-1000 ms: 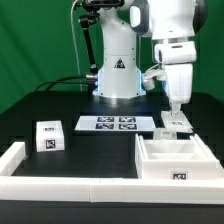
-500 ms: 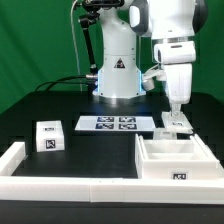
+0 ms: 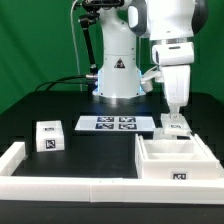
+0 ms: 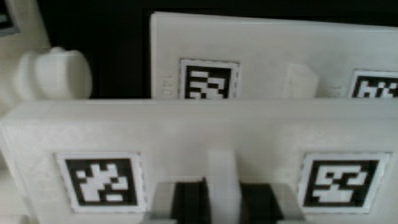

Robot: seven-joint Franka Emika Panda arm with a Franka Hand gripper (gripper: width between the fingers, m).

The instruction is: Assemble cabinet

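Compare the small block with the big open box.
The block is small and closed; the box is much larger and open on top, with partitions inside. The block stands by itself; the box sits right by the rail. Both are white and tagged.

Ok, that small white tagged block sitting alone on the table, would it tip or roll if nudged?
The small block looks boxy with flat faces, so it would probably slide, not roll. About twice as wide as tall, it seems unlikely to tip.
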